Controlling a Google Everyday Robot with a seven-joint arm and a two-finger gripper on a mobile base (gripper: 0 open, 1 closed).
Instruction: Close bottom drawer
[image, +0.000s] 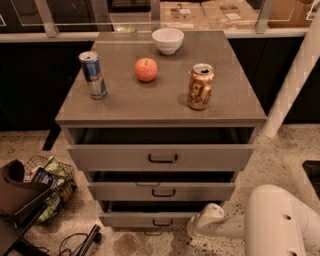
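The grey cabinet (160, 107) has three drawers, all standing a little open. The bottom drawer (130, 219) is the lowest one, with a flat grey front and a small dark bar handle (162, 223). It sticks out slightly, with a dark gap above it. My gripper (201, 224) is the white end of my arm (277, 222), low at the bottom right. It sits against the right end of the bottom drawer's front, near the floor.
On the cabinet top stand a blue can (93, 74), an apple (146, 69), a white bowl (167, 40) and a gold can (201, 86). A wire basket of bags (49, 183) and cables (80, 241) lie on the floor at left. A white post (295, 80) stands at right.
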